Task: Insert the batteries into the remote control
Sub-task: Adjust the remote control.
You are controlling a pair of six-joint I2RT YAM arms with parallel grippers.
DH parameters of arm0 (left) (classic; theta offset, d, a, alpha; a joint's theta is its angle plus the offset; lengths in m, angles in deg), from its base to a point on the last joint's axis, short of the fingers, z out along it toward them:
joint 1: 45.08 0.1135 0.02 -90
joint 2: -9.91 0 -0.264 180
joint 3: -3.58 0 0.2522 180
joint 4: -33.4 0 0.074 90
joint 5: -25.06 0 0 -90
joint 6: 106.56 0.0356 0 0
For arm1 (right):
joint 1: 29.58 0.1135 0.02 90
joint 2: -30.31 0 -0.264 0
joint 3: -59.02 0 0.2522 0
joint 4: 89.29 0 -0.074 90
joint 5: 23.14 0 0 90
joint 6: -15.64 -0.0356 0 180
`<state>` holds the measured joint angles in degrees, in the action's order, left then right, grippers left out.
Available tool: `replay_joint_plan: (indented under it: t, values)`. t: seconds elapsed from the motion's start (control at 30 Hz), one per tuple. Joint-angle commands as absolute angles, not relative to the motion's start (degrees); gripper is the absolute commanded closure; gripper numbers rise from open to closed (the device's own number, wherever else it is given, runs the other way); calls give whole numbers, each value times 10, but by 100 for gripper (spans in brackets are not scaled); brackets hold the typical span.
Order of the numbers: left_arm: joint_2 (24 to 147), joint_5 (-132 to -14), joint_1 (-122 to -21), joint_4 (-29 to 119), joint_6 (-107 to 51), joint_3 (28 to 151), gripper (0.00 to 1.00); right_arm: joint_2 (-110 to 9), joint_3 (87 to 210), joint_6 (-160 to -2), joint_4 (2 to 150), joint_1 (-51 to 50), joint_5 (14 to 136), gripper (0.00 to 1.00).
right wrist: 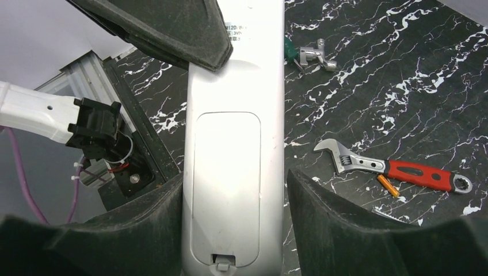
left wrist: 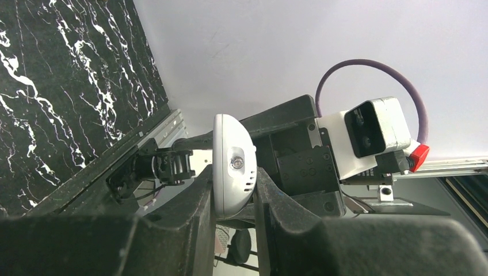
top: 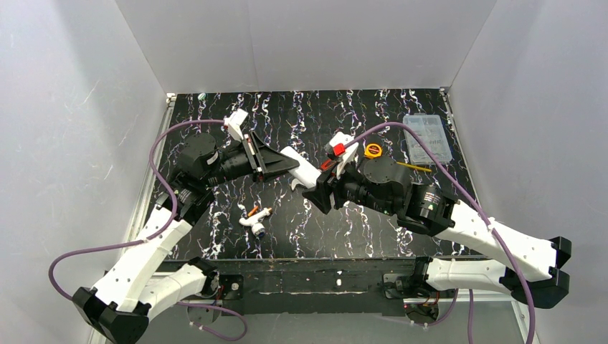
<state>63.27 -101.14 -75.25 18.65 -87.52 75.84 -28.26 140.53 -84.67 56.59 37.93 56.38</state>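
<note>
- The left gripper is clamped shut on one end of the remote control and holds it above the table, close to the middle. In the left wrist view the rounded end of the handset faces the camera, squeezed between the two dark fingers.
- The right gripper stands open astride the other end of the remote. One finger lies against the handset's edge, and a thin gap shows between the other finger and the opposite edge, so it has no firm hold.
- The remote's back faces the right wrist camera. The battery cover sits closed over the recess with its latch tab at the near end, so whatever is inside is hidden.
- Small grey print sits on the remote's back just beyond the cover. It is partly under a left finger; "M12D" and "3V" can be made out, the rest cannot.
- One orange battery lies on the table, touching or just beside the red-handled wrench. Seen from above, the wrench lies partly beneath the remote.
- A white tube-shaped tool lies just beside the wrench, on its near side.
- A small metal fitting with a green part lies on the marble-patterned table beyond the remote in the right wrist view.
- A clear plastic compartment box with its lid shut sits at about 2 o'clock from the remote, near the far right edge. Its contents are too small to tell.
- A round yellow item sits between the box and the remote; any marking on it is unreadable.
</note>
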Motion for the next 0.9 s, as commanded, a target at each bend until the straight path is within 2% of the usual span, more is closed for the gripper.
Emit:
replay_joint_plan:
  t: [0.0,0.17,0.23,0.33,0.4,0.57,0.6,0.63,0.67,0.73,0.87]
  values:
    - [630,-1045,-755,139,-881,764,100,-275,1416,-839,602,375,575,35]
    - [634,-1053,-755,139,-882,764,100,-272,1415,-838,602,374,579,40]
    - [634,-1055,-755,140,-882,764,100,-272,1414,-836,602,374,587,48]
    - [634,-1056,-755,145,-880,765,100,-272,1412,-835,602,374,593,70]
    - [633,-1055,-755,150,-876,767,100,-272,1410,-836,602,374,593,80]
    - [629,-1020,-756,152,-866,769,65,-279,1410,-845,614,374,585,91]
    - [627,-1007,-758,151,-862,768,56,-283,1414,-851,615,374,579,93]
    - [624,-989,-759,148,-855,768,44,-288,1418,-857,617,374,576,95]
    - [620,-974,-760,148,-850,767,37,-292,1421,-861,619,374,576,97]
    - [614,-956,-761,149,-841,769,30,-298,1425,-871,625,374,582,99]
    - [616,-948,-762,168,-826,781,29,-307,1430,-881,631,374,602,99]
